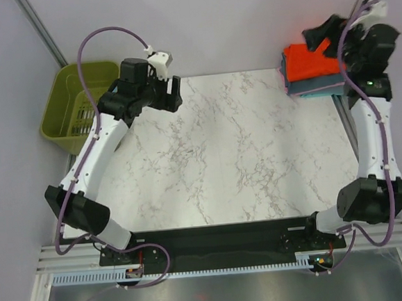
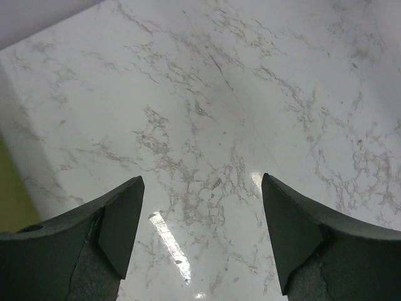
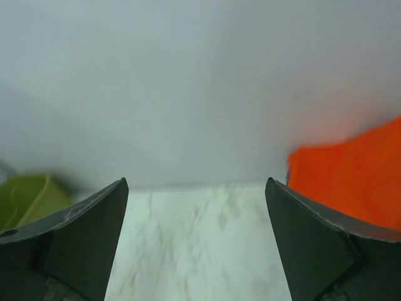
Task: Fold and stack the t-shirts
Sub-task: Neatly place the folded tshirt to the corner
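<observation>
T-shirts (image 1: 302, 62) partly hidden by right gripper (image 1: 321, 35).

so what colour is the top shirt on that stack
The top t-shirt is bright orange-red, clearest in the top external view.

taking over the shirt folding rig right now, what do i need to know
Claws: the left claw is open and empty, over bare table near the far left corner, next to the green basket. The right claw is open and empty, at the far right corner by the stack.
Shirts: the folded stack has the orange-red t-shirt on top and bluish and teal layers under it.
Done: no loose shirt on the table, and none shows in the basket.
Left: probably only pulling the arms back. The left arm hides part of the basket, so check inside.
</observation>
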